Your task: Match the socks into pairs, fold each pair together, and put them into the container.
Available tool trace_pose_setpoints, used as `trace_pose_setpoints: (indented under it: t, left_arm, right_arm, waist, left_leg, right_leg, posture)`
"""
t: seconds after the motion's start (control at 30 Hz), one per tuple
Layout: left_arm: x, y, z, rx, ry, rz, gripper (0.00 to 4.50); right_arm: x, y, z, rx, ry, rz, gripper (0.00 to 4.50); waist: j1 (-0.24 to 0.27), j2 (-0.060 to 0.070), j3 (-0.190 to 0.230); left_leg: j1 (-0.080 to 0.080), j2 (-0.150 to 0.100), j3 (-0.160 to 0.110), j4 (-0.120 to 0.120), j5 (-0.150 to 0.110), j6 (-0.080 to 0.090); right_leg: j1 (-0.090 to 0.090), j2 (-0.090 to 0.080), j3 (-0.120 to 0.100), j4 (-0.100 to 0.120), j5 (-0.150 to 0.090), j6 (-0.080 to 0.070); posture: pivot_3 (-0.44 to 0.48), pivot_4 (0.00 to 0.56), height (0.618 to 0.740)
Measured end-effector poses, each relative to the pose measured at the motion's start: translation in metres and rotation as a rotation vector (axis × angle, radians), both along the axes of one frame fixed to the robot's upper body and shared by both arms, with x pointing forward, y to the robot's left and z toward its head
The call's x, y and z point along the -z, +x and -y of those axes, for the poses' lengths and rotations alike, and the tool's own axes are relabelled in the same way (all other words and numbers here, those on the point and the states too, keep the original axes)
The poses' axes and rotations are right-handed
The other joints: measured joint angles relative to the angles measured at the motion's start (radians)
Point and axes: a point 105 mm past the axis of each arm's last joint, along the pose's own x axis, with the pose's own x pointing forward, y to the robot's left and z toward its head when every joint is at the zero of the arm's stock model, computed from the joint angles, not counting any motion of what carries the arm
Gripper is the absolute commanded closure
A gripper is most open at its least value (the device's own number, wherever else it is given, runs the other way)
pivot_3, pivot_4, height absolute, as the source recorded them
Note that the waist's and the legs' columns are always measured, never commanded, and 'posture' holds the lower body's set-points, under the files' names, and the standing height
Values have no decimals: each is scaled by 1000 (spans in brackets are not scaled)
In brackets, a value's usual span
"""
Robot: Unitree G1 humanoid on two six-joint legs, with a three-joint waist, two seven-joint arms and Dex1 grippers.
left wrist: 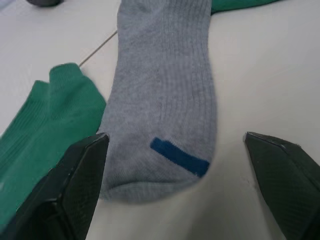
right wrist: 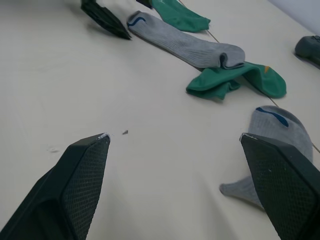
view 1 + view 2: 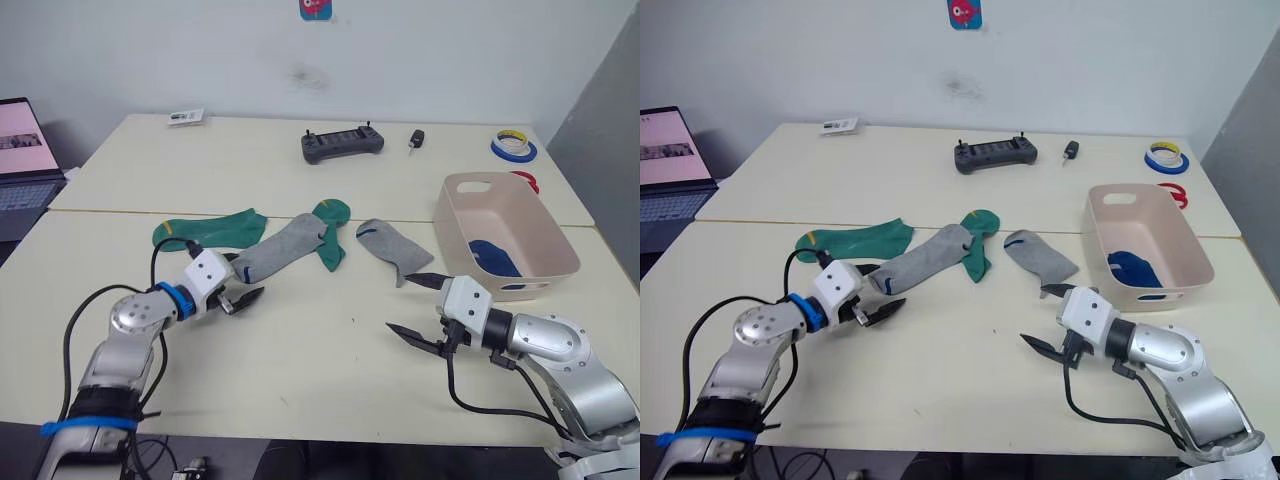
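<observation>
Item: sock-pairing, grey pair on the table.

- Left pincer (image 3: pixel 243 291): fingers spread wide, gripping nothing, low over the cream surface (image 3: pixel 300 370). Straight ahead of its tips lies the toe of a soft grey ribbed ankle sock with a small blue mark (image 1: pixel 165 95); a green ankle sock with a yellow stripe (image 3: pixel 205 230) lies just beside it.
- Right pincer (image 3: pixel 420 307): fingers apart, empty. The second grey sock with a blue mark (image 3: pixel 392 247) lies just beyond its far fingertip; the second green sock (image 2: pixel 235 80), crumpled, sits farther ahead, touching the first grey sock.
- Pale pink rectangular plastic tub (image 3: pixel 545 235): just beyond the right pincer's outer side; royal blue fabric (image 3: pixel 493 257) already lies inside.

Handling judgement: each pincer should close on its own grey sock. The left should pinch the toe end only, staying clear of the neighbouring green sock, then lift gently so the overlapped green sock is not dragged.
</observation>
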Motion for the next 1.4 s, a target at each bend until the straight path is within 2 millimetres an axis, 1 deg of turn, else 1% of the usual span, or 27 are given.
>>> trace_pose_setpoints:
  t: [0.03,0.17,0.3,0.4,0.53,0.6,0.67,0.7,0.77,0.83,0.93,1.0,1.07,1.13,1.27,1.4]
  left_arm:
    - [0,2,2,13,13,-8,858]
    - [4,6,5,39,16,-89,2183]
    - [7,3,5,58,11,-164,3402]
    - [8,0,3,56,6,-196,4397]
    - [5,-10,3,71,-5,-237,4455]
    - [4,-25,6,135,16,-278,4455]
    - [5,-43,17,226,41,-324,4455]
    - [6,-57,30,306,47,-363,4455]
    - [5,-78,53,431,39,-407,4455]
    - [4,-97,69,530,44,-432,4455]
    - [6,-117,77,615,91,-454,4455]
    - [13,-127,75,638,119,-466,4455]
    - [23,-131,62,646,207,-447,4455]
    - [23,-130,57,665,246,-393,4455]
    - [23,-122,45,636,249,-332,4455]
    - [20,-112,32,576,259,-277,4455]
  right_arm:
    - [0,-1,-1,-1,1,-1,0]
    - [-1,-3,-1,2,-5,-10,0]
    - [-1,-3,-1,12,-6,-18,0]
    - [-1,-3,-1,20,-2,-22,0]
    - [-2,-2,-1,20,-2,-24,0]
    - [-2,-2,-1,18,-3,-24,0]
    - [-3,-3,-1,15,-4,-30,0]
    - [-3,-4,1,9,-12,-35,0]
    - [-3,-4,6,8,-31,-41,0]
    - [-3,-6,13,14,-54,-47,0]
    - [-2,-9,18,-1,-76,-70,0]
    - [-2,-11,21,-14,-97,-77,0]
    - [1,-16,25,-41,-144,-82,0]
    - [4,-18,25,-65,-179,-76,0]
    - [8,-21,15,-111,-181,-69,0]
    - [5,-18,6,-140,-170,-51,0]
  waist:
    - [0,0,0]
    - [0,2,-2]
    - [-3,3,-3]
    - [-5,4,-3]
    - [-10,4,-4]
    - [-11,4,-4]
    - [-7,4,-3]
    - [-6,4,-3]
    - [-2,3,-3]
    - [0,2,-3]
    - [-3,2,-2]
    - [-7,2,-2]
    - [-7,2,-2]
    - [-4,2,-3]
    - [-5,2,-3]
    - [-5,2,-2]
  left_leg:
    - [1,0,0,0,0,0]
    - [2,0,0,0,0,0]
    - [3,1,0,0,0,0]
    - [3,1,0,0,0,0]
    - [3,2,0,-1,0,0]
    - [1,2,0,-1,0,0]
    - [0,2,0,-1,0,0]
    - [0,2,1,-1,0,0]
    - [0,1,1,0,0,0]
    - [0,1,1,0,0,0]
    - [0,1,1,-1,0,0]
    - [1,2,1,-1,0,0]
    - [1,2,1,-1,0,0]
    - [1,2,1,-1,0,0]
    - [1,2,1,-1,0,0]
    - [1,2,1,-1,0,0]
  right_leg:
    - [0,0,0,0,0,0]
    - [3,0,0,0,0,0]
    - [3,1,0,0,0,0]
    - [3,1,0,0,0,0]
    - [2,2,2,0,0,0]
    - [0,1,2,-1,0,0]
    - [-1,1,2,-1,0,0]
    - [-1,1,3,-1,0,0]
    - [0,0,3,-1,0,0]
    - [1,0,3,-1,0,0]
    - [1,1,4,-1,0,0]
    - [0,2,4,-1,0,0]
    - [0,2,4,-1,0,0]
    - [1,2,3,-1,-1,-1]
    - [1,2,3,-1,-1,-1]
    - [0,2,3,-1,-1,-1]
  posture:
    - [0,150,740]
    - [0,150,740]
    - [0,150,740]
    - [0,150,740]
    - [0,150,740]
    - [0,150,740]
    - [0,150,740]
    - [0,150,740]
    - [0,150,740]
    - [0,150,740]
    - [0,150,740]
    - [0,150,740]
    - [0,150,740]
    - [0,150,740]
    - [0,150,740]
    - [0,150,740]
